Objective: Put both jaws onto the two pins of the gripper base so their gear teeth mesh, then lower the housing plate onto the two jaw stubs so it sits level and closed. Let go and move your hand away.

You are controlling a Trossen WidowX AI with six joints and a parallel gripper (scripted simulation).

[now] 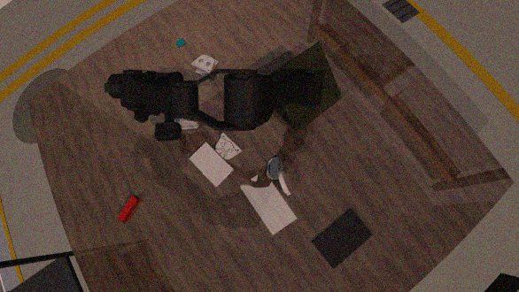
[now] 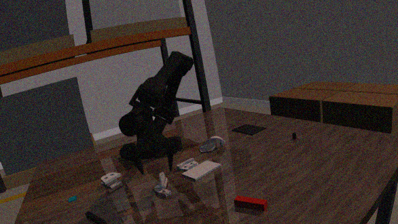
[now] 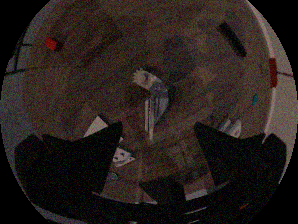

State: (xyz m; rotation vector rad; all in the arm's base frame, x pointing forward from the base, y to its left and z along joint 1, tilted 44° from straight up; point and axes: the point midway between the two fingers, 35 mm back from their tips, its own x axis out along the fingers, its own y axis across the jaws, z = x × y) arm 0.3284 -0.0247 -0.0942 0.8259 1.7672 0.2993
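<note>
My gripper (image 2: 156, 170) (image 3: 160, 125) is open and empty above the table, fingers pointing down. Between and beyond its fingertips, a pale jaw with gear teeth (image 2: 163, 191) (image 3: 159, 95) lies on the table; it shows partly from under the arm in the top view (image 1: 189, 124). A second curved grey-white jaw (image 1: 274, 168) (image 2: 212, 144) lies apart. A white part with two dark round spots (image 1: 205, 63) (image 2: 111, 180) (image 3: 230, 128) lies on one side of the gripper, and a patterned white part (image 1: 228, 147) (image 2: 187, 164) (image 3: 122, 157) on the other. Which is base or housing plate, I cannot tell.
A white flat block (image 1: 211, 164) (image 2: 201, 170) (image 3: 96, 126) lies beside the patterned part. A red block (image 1: 128, 209) (image 2: 250, 203) (image 3: 51, 43), a small teal piece (image 1: 181, 42) (image 2: 72, 199) (image 3: 255, 99) and a dark square (image 1: 341, 238) (image 2: 248, 129) lie farther off.
</note>
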